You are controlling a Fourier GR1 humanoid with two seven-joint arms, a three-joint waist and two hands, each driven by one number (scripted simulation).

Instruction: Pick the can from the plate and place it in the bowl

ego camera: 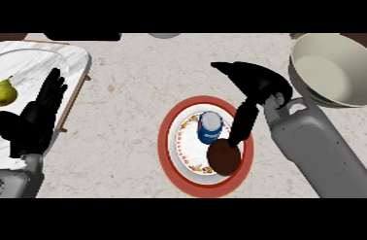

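Our right robot hand [252,83] hangs over the pale marbled bench [129,103], just beyond the plate's far-right rim, with its fingers spread and holding nothing; one dark finger [242,125] reaches down across the plate toward a dark brown disc [224,157] lying there. We see the can [210,128], blue with a silver top, standing upright near the middle of the red-rimmed plate [166,142], just left of that finger; whether the two touch we cannot tell. The large cream bowl [326,69] sits to the right of the hand at the bench's far-right corner, beside the grey forearm. At the view's left edge our left robot hand [43,105] rests with straight fingers pointing up, over the edge of a white marble tray [72,57] that carries a green pear [7,92], well apart from the plate.
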